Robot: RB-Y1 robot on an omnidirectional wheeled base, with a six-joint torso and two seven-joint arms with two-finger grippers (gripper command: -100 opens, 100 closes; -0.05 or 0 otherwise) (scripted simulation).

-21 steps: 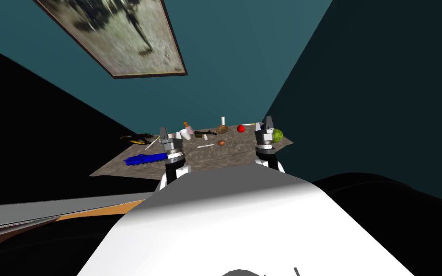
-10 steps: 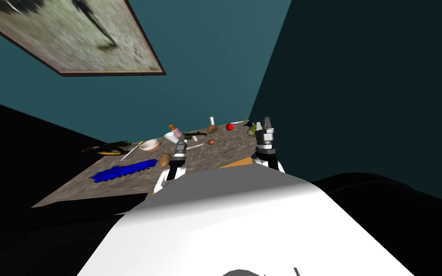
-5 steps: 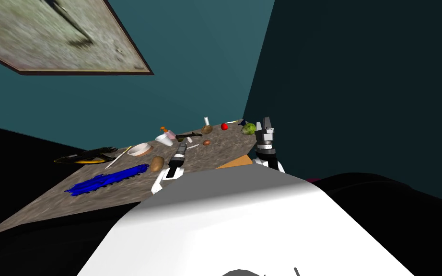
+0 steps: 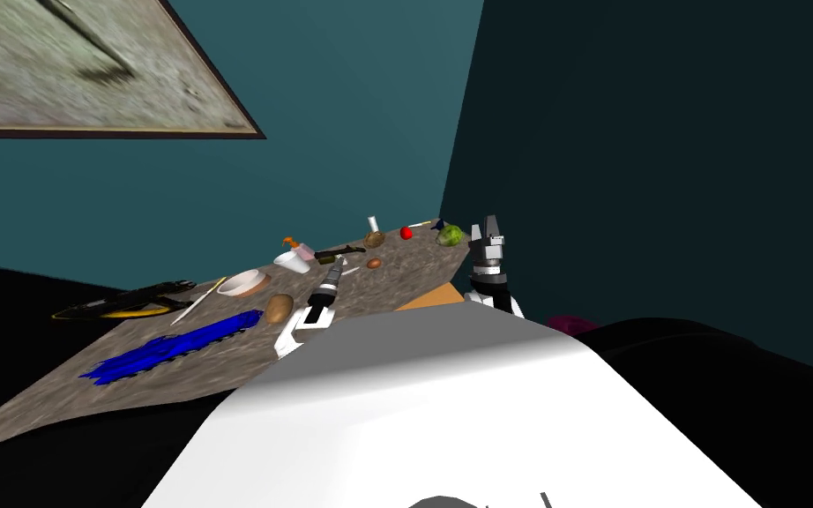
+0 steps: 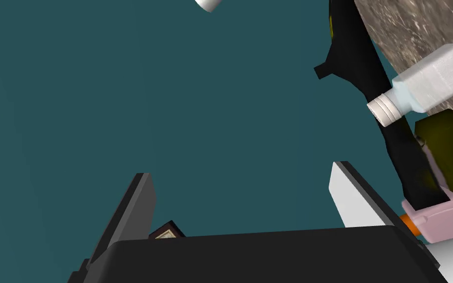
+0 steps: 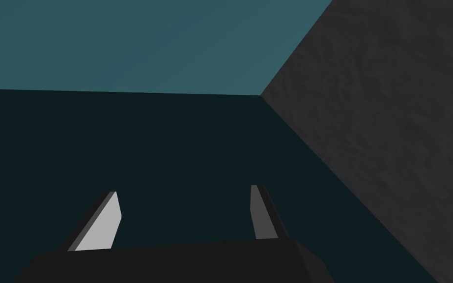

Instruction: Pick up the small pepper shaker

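Pepper shaker (image 4: pixel 372 223), as I take the small whitish bottle with a ribbed cap to be, stands upright by the dark gun, its long axis vertical; the coming move turns on how it lies from the two hands. Nearest, the left gripper (image 4: pixel 337 267) reaches low over the mottled grey table (image 4: pixel 220 362), its fingers spread apart and holding nothing; the left wrist view shows that gripper (image 5: pixel 242 196) facing a teal wall (image 5: pixel 122 98). The right gripper (image 4: pixel 487 227) stands raised beside the table's right corner, likewise parted and empty. Just beside the left forearm lies a brown potato-like lump (image 4: pixel 279 308), with a blue object (image 4: pixel 167 348) further left; beyond these come a shallow bowl (image 4: pixel 242 283), a white cup (image 4: pixel 291 261) and a dark toy-like gun lying flat just ahead of the left fingertips. Past them sit a small brown egg-like thing (image 4: pixel 374 263) and a brown round one (image 4: pixel 375 239), the latter just beside a white cylinder's foot; a red ball (image 4: pixel 406 233) and a green object (image 4: pixel 451 235) lie off to its right. So the shaker lies ahead of the left gripper and a little to its right, on the near side of the dark gun; the left arm looks the nearer, and I judge the reach calls for closing sideways on the upright body.
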